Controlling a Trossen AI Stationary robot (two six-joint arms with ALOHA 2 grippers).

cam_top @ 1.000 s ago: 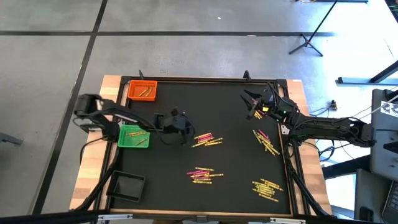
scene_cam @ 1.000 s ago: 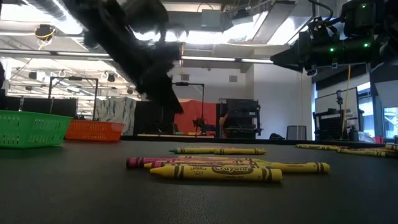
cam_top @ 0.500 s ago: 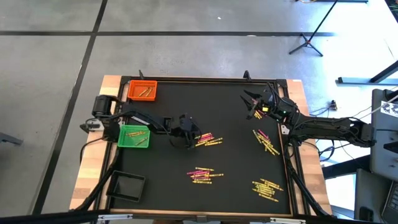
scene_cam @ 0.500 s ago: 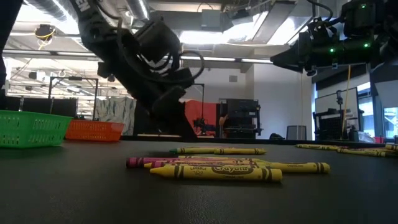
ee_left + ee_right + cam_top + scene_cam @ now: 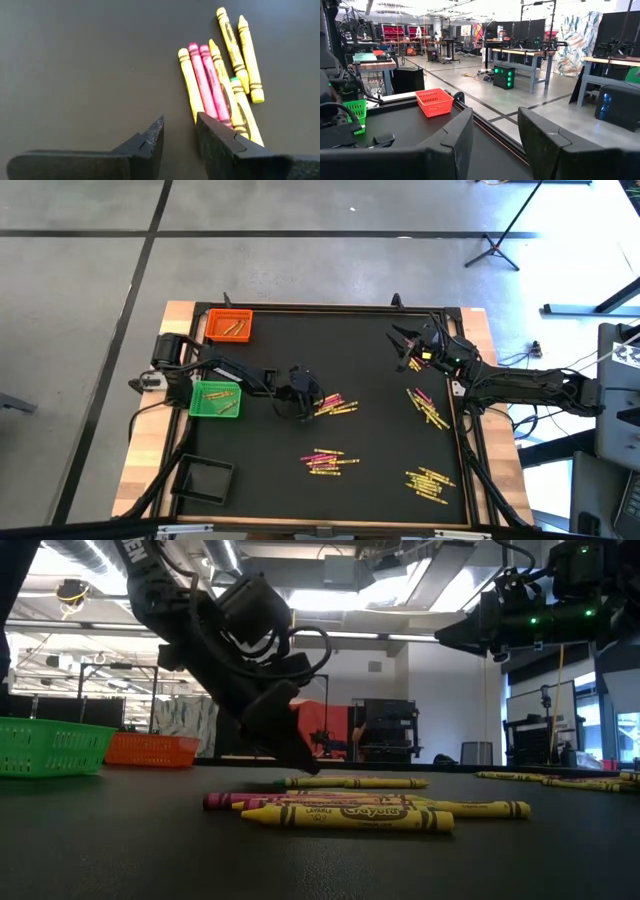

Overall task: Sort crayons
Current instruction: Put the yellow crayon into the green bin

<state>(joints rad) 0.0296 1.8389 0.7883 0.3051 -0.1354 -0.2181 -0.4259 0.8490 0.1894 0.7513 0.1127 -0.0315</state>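
Yellow and pink crayons lie flat in several loose clusters on the black mat: one mid-table point(image 5: 335, 404), one nearer the front point(image 5: 325, 461), three at the right point(image 5: 428, 408) point(image 5: 428, 482). My left gripper point(image 5: 308, 392) is open and slants down, low over the mat at the left end of the mid-table cluster point(image 5: 220, 75). Nothing is between its fingers. My right gripper point(image 5: 408, 345) waits open above the far right of the mat, pointing level. My left gripper has one finger point(image 5: 215, 137) standing over the near ends of the pink and yellow crayons point(image 5: 197, 107) of the mid-table cluster. That finger hides those ends, so I cannot tell whether it touches them.
An orange tray point(image 5: 229, 326) with a few crayons stands at the far left, a green tray point(image 5: 215, 399) with crayons at the left edge, and a black tray point(image 5: 205, 478) at the near left. Bare mat lies between the clusters.
My left gripper has gone toward the table's right edge and down, tipping further downward, until it reached the left end of the mid-table crayon cluster. It has kept still for the last half second. The crayons have not moved.
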